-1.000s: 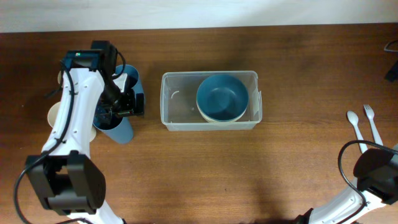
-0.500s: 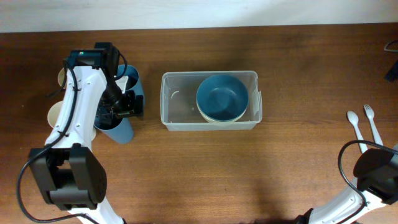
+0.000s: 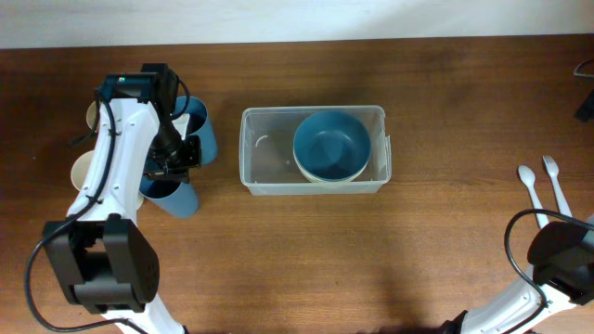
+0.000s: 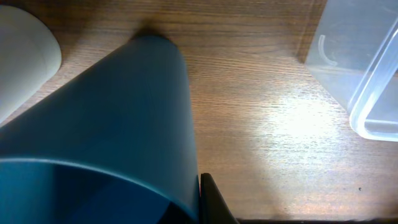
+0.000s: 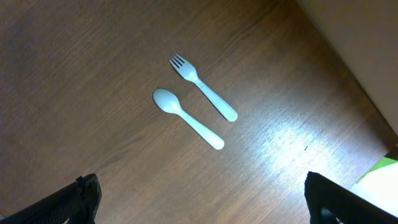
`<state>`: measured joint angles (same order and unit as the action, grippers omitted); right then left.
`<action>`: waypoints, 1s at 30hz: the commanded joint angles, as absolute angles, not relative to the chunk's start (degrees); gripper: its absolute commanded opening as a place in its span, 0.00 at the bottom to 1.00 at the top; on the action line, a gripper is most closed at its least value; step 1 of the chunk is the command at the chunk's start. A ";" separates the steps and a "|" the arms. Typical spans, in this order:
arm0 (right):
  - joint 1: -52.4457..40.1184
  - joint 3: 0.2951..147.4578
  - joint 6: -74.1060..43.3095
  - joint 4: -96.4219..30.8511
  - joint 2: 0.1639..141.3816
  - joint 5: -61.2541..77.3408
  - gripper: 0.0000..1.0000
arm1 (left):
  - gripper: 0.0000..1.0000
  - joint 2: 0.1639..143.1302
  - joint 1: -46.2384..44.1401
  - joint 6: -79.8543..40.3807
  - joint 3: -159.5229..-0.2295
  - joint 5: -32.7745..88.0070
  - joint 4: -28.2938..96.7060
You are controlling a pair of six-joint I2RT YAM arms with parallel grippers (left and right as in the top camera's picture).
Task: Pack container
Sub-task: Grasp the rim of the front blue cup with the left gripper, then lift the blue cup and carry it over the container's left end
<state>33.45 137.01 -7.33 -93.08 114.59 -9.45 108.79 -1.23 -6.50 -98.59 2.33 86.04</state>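
L gripper (image 3: pixel 176 160) clamped on blue cup (image 4: pixel 106 124), R gripper (image 5: pixel 199 190) spread wide

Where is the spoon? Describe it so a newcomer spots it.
On the wooden table, look far right of the clear container. Two pale utensils lie side by side there; the spoon is the one nearer the container, ending in an oval, unlike the tined fork.
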 commanded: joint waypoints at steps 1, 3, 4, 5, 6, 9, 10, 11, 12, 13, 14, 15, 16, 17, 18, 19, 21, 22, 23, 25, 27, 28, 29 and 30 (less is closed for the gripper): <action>33.45 136.77 -7.31 -92.99 114.78 -10.35 0.99 | 0.02 109.08 -1.23 -7.03 -99.26 2.35 86.02; 33.45 136.77 -7.31 -92.99 114.80 -10.35 0.99 | 0.02 109.06 -1.23 -7.53 -99.29 3.57 86.19; 33.45 136.77 -7.31 -92.99 114.80 -10.35 0.99 | 0.02 109.06 -1.23 -7.77 -99.31 4.60 86.46; 33.45 136.77 -7.31 -92.99 114.78 -10.33 0.99 | 0.02 109.06 -1.23 -8.14 -99.44 5.17 86.78; 33.45 136.77 -7.31 -92.99 114.78 -10.35 0.99 | 0.02 109.06 -1.23 -9.26 -99.72 5.39 87.57; 33.45 136.77 -7.31 -92.99 114.80 -10.35 0.99 | 0.02 109.03 -1.23 -11.11 -101.60 6.61 90.43; 33.45 136.77 -7.31 -92.99 114.80 -10.35 0.99 | 0.02 108.99 -1.26 -11.11 -102.67 7.68 91.37; 33.45 136.77 -7.31 -92.99 114.80 -10.33 0.99 | 0.02 108.95 -1.26 -11.11 -104.07 8.69 92.33; 33.45 136.77 -7.31 -92.99 114.80 -10.33 0.99 | 0.02 108.92 -1.26 -11.11 -105.54 9.37 93.12; 33.45 136.77 -7.31 -92.99 114.78 -10.35 0.99 | 0.01 108.84 -1.26 -11.11 -107.39 9.93 94.02; 33.45 136.77 -7.31 -92.99 114.78 -10.35 0.99 | 0.02 108.79 -1.34 -11.11 -109.60 10.28 95.07; 33.45 136.77 -7.31 -92.99 114.78 -10.33 0.99 | 0.02 108.60 -1.43 -11.16 -113.43 10.33 96.77; 33.45 136.77 -7.31 -92.99 114.78 -10.35 0.99 | 0.02 108.27 -1.56 -11.14 -115.66 11.07 96.73; 33.45 136.77 -7.31 -92.99 114.80 -10.35 0.99 | 0.01 107.72 -1.65 -11.33 -117.89 12.27 96.64; 33.45 136.77 -7.31 -92.99 114.78 -10.33 0.99 | 0.02 107.31 -1.83 -11.38 -120.16 12.84 96.71; 33.45 136.77 -7.31 -92.99 114.80 -10.33 0.99 | 0.02 106.83 -2.02 -11.60 -122.32 13.43 96.71; 33.45 136.77 -7.31 -92.99 114.80 -10.33 0.99 | 0.01 105.84 -2.55 -12.88 -126.21 13.58 96.71; 33.45 136.77 -7.31 -92.99 114.78 -10.35 0.99 | 0.02 105.32 -2.94 -13.06 -128.14 13.78 96.71; 33.45 136.77 -7.31 -92.99 114.80 -10.35 0.99 | 0.02 104.95 -3.51 -13.04 -129.93 13.78 96.68; 33.45 136.77 -7.31 -92.99 114.80 -10.35 0.99 | 0.02 104.40 -5.08 -13.02 -133.60 13.61 96.68; 33.45 136.77 -7.31 -92.99 114.78 -10.35 0.99 | 0.02 104.31 -6.83 -13.02 -137.45 13.54 96.68; 33.45 136.77 -7.31 -92.99 114.78 -10.35 0.99 | 0.02 104.33 -7.64 -13.02 -139.09 13.52 96.68; 33.45 136.77 -7.31 -92.99 114.80 -10.33 0.99 | 0.02 104.31 -8.34 -13.02 -140.42 13.52 96.68; 33.45 136.75 -7.31 -92.99 114.78 -10.33 0.99 | 0.02 104.31 -8.95 -13.04 -141.45 13.56 96.68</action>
<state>33.45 137.01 -7.31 -93.01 114.59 -9.47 105.95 -6.96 -12.29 -137.32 12.32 96.60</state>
